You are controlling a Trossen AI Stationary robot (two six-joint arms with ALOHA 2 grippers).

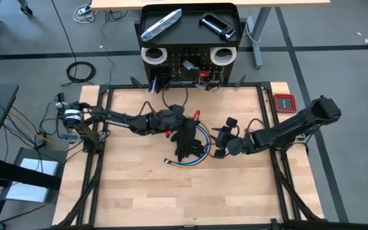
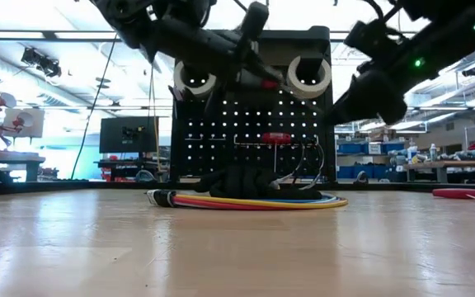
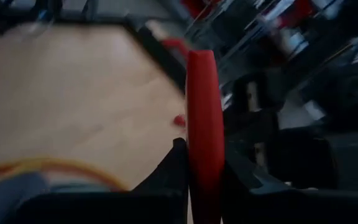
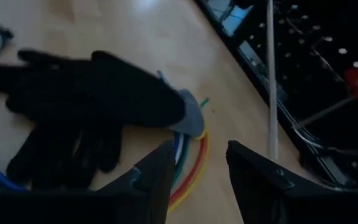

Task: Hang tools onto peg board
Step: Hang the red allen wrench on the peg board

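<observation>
Black gloves (image 1: 185,142) are seen lying on coiled coloured cables (image 1: 200,155) mid-tabletop (image 1: 139,191); a red case (image 1: 285,103) lies at the table's right edge.

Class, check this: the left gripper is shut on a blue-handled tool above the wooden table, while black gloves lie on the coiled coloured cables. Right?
Not quite. The handle in the left gripper is red, as the left wrist view shows. The black gloves do lie on the coiled coloured cables on the wooden table.
</observation>
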